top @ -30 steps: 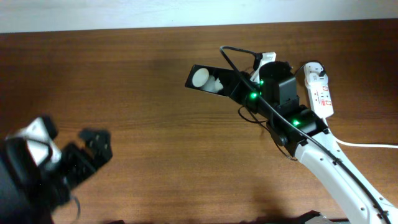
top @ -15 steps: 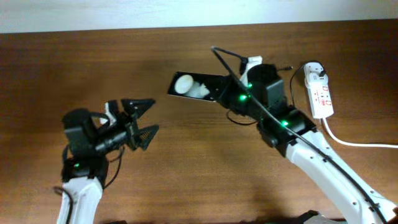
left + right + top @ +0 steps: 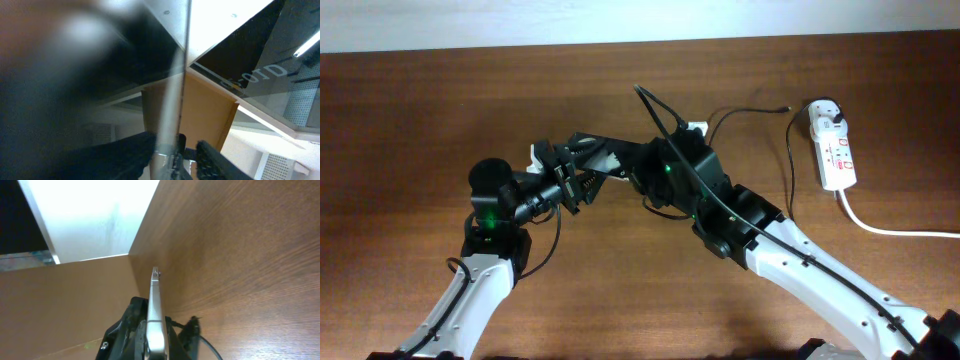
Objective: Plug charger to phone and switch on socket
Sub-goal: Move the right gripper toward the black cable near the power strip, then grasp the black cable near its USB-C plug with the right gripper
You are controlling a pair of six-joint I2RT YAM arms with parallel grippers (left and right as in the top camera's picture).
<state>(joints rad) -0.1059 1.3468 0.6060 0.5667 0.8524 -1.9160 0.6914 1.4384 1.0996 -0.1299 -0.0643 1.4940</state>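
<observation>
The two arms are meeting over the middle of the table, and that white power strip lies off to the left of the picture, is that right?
Not quite. The white power strip lies off to the right of the picture, not the left, as the overhead view shows. The rest holds: the left arm and the right arm do meet over the middle.

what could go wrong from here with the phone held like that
1. The right gripper pinches the phone by one end, and the left gripper straddles the same phone. It has not closed yet, so a mistimed handover might twist or drop the phone.
2. The charger lies loose on the table right behind the right arm, with its plug tip well away from the phone. The arm may snag the cable while moving.
</observation>
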